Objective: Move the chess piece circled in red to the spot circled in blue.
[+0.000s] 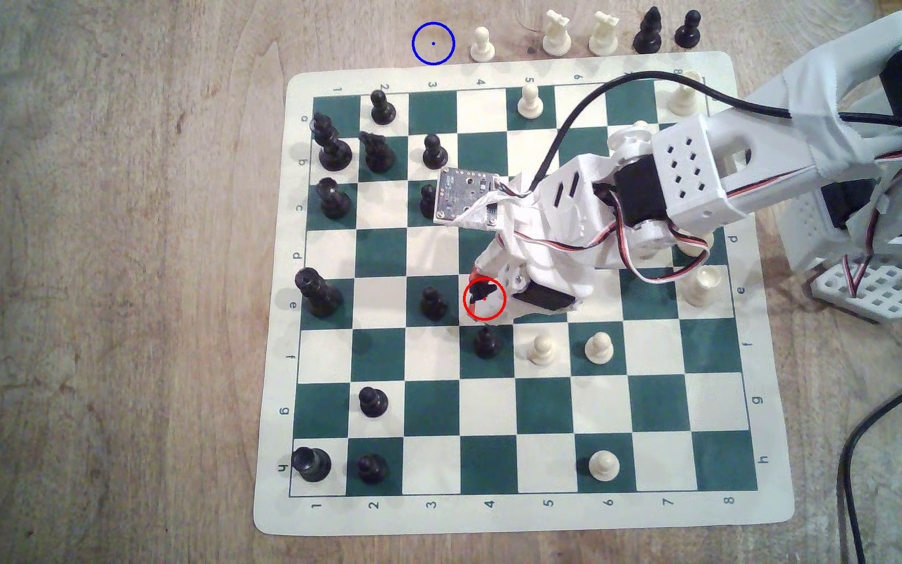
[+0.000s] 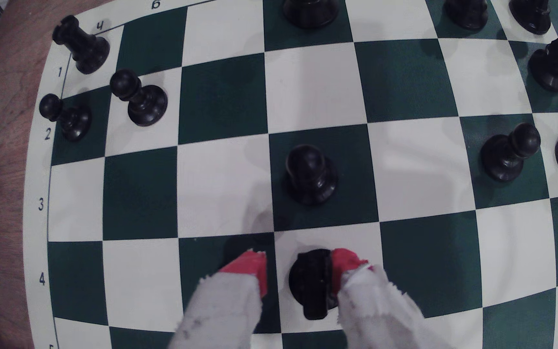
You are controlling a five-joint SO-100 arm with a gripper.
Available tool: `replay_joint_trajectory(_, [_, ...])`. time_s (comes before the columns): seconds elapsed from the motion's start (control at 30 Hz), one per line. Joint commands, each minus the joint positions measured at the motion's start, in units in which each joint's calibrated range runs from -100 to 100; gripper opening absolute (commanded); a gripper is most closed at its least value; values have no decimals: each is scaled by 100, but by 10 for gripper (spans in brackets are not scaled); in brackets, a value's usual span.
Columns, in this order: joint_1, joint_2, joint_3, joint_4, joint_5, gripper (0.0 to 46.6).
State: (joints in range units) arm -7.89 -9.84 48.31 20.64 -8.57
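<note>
The chess piece (image 1: 477,292), a black knight inside the red ring, stands on a white square near the board's middle. My gripper (image 1: 487,301) is lowered over it and open. In the wrist view the knight (image 2: 311,288) sits between the red-tipped fingers (image 2: 249,268). One finger touches its side, and a gap separates it from the other. The spot (image 1: 433,43), a blue ring with a centre dot on bare wood, lies beyond the board's far edge, toward the exterior view's left.
Black pawns stand close by: one (image 1: 432,303) a square to the exterior view's left, another (image 1: 485,343) a square nearer. White pawns (image 1: 541,350) sit to the right. Captured pieces (image 1: 556,33) line the wood next to the blue ring, a white pawn (image 1: 482,44) nearest it.
</note>
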Motion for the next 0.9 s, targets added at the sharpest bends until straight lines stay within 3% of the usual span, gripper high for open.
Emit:
replay_joint_trajectory(0.0, [-44, 8, -560, -115, 29, 92])
replay_joint_trajectory(0.27, [-60, 0, -579, -82, 29, 53])
replay_joint_trajectory(0.63, [-83, 17, -497, -57, 24, 56])
replay_joint_trajectory(0.77, [-67, 59, -479, -57, 29, 6])
replay_joint_trajectory(0.87, [-60, 42, -470, -49, 49, 2])
